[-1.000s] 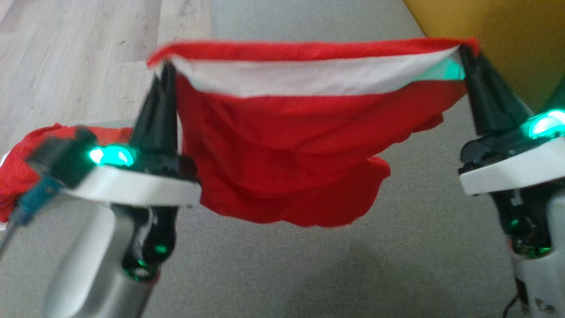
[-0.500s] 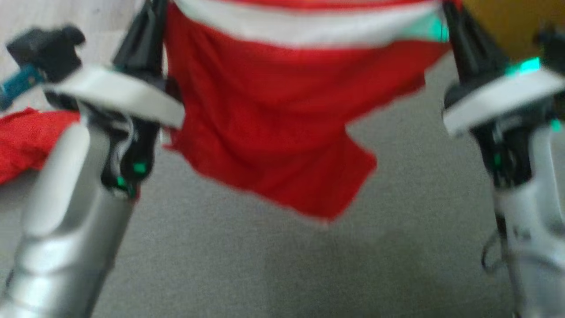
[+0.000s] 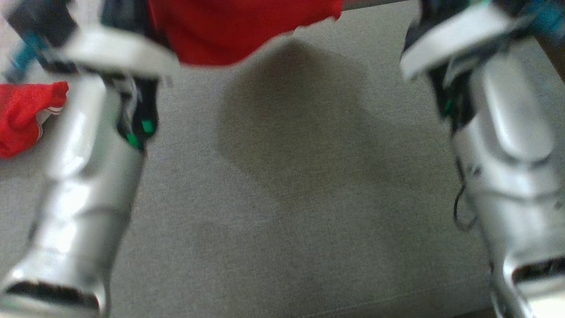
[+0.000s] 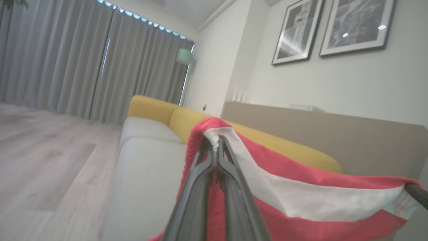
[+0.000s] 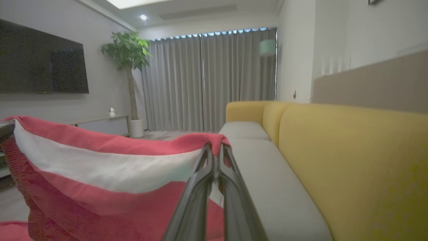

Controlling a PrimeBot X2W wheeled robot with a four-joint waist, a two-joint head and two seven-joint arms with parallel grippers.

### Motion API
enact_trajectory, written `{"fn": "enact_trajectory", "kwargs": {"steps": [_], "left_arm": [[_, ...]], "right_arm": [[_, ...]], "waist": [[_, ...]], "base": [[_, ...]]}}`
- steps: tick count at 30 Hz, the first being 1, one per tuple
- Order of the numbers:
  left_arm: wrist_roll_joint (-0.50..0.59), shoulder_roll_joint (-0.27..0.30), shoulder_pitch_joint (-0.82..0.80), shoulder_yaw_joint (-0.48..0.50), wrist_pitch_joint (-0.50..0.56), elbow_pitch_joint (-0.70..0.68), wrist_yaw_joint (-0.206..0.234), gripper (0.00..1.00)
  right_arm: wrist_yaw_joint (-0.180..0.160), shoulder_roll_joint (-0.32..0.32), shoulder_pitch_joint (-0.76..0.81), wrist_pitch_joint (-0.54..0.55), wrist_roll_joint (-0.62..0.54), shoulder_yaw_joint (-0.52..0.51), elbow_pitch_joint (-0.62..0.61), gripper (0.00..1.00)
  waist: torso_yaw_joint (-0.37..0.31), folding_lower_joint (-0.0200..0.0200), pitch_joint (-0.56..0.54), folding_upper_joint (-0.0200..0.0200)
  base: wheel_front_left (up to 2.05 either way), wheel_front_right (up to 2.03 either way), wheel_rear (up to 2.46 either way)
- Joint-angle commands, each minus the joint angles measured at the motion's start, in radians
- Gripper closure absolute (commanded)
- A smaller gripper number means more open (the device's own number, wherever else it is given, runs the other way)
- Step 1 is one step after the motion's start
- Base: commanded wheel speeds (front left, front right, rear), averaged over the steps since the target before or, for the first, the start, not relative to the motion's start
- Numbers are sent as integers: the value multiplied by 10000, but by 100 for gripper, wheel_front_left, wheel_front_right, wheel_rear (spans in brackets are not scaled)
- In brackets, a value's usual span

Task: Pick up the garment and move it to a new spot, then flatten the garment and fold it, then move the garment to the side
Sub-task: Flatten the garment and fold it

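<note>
1. You have the left gripper with its jaws pressed together on one top corner of the red garment. They pinch the cloth where the red hem meets the white band.
2. The right gripper has the other top corner, its jaws likewise closed on the red edge.
3. The garment hangs stretched between the two grippers. The white band runs across just under the top hem, and the red body droops below it.
4. In the head view you see its lower edge at the top, above the grey sofa seat, with a dark shadow on the cushion beneath.
5. The left forearm and the right forearm rise at either side of that view, both blurred.
6. A second red cloth lies on the seat at the robot's left, just beside the left forearm and apart from the held garment.
7. The yellow backrest runs along the seat's right side.
</note>
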Motion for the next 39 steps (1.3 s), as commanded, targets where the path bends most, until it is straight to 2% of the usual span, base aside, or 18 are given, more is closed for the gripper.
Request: {"fn": "enact_trajectory", "kwargs": {"steps": [1, 7, 13, 19, 25, 28, 31, 35, 39], "left_arm": [[-76, 250, 232, 168, -201, -40, -122, 100], [-359, -73, 2409, -64, -723, 220, -411, 100], [-335, -373, 4607, 106, -929, -814, -417, 100], [-14, -711, 7239, 381, -946, -2812, -65, 100], [-28, -821, 9200, 162, -811, -4549, 434, 100], [-209, -900, 9612, 25, -544, -4980, 668, 100], [-457, -1023, 9604, -86, -323, -4979, 826, 100], [-792, -1157, 9246, -193, -157, -4684, 930, 100], [-1501, -1282, 8414, -342, 67, -3961, 1128, 100]], "right_arm": [[73, 210, 386, -274, 68, 190, -24, 100], [73, 318, 2381, -1030, 491, 584, 377, 100], [73, 352, 4567, -1338, 427, 111, -443, 100], [73, 404, 7169, -880, 87, -741, -2528, 100], [73, 439, 9209, 414, -397, -1567, -5399, 100], [73, 443, 9551, 968, -531, -1786, -6215, 100], [73, 445, 9330, 1294, -699, -1950, -6384, 100], [73, 446, 8644, 1522, -948, -1996, -6086, 100], [73, 315, 7282, 1770, -1118, -2002, -5205, 100]], "waist": [[-4, -4, -2, 0], [39, -4, -134, 0], [204, -4, -816, 0], [307, -4, -1546, 0], [462, -4, -1631, 0], [657, -4, -1497, 0], [960, -4, -1240, 0], [1315, -4, -868, 0], [1795, -4, -351, 0]], "base": [[0, 0, 0], [0, 0, 0], [0, 0, 0], [0, 0, 0], [0, 0, 0], [0, 0, 0], [0, 0, 0], [0, 0, 0], [0, 0, 0]]}}
